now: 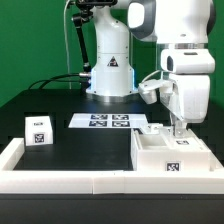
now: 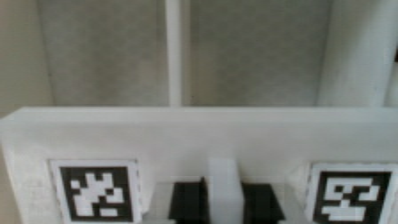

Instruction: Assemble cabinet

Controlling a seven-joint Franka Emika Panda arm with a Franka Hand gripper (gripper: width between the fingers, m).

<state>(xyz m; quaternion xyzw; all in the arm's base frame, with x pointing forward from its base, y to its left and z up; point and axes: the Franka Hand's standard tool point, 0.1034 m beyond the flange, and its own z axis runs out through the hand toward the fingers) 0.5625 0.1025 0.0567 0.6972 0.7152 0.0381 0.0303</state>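
Note:
The cabinet (image 1: 160, 158) is a large white box with small tags, at the exterior view's right near the table's front. My gripper (image 1: 178, 127) hangs straight down over its far right part, fingertips at its top. In the wrist view the cabinet's white top (image 2: 196, 130) fills the frame, with one tag on each side. My gripper (image 2: 222, 197) has its two dark fingers (image 2: 187, 203) tight against either side of a thin upright white panel (image 2: 222, 178) of the cabinet. The jaws look shut on that panel.
A small white cube (image 1: 38, 130) with two tags stands at the exterior view's left. The marker board (image 1: 110, 122) lies flat in front of the arm's base (image 1: 108, 75). A low white wall (image 1: 60, 182) runs along the table's front and left edge.

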